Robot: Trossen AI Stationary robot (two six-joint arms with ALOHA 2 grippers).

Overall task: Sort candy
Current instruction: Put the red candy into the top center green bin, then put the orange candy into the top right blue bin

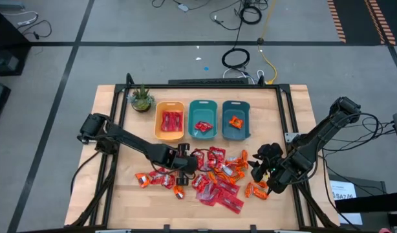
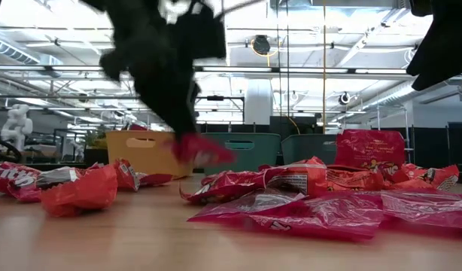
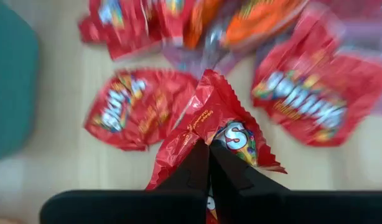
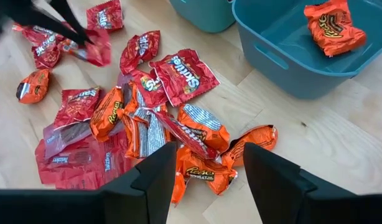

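Packet (image 3: 225, 124) is pinched in your left gripper (image 1: 183, 163) at frame centre, yellow bin (image 1: 170, 120) lies straight above it; right gripper (image 1: 266, 169) hangs open lower right.

Left gripper (image 2: 195, 143) pinching a red packet (image 2: 208, 153), candy pile (image 2: 329, 196) on table (image 2: 141, 241), yellow bin (image 2: 144, 150) behind

Grey floor (image 1: 56, 65) w/ cables (image 1: 237, 58); bright ceiling lights (image 2: 58, 19).

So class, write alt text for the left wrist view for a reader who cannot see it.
The left gripper is shut on a red Skittles packet, pinching its edge above the wooden table. More red and orange candy lies beyond, with a teal bin at one side.
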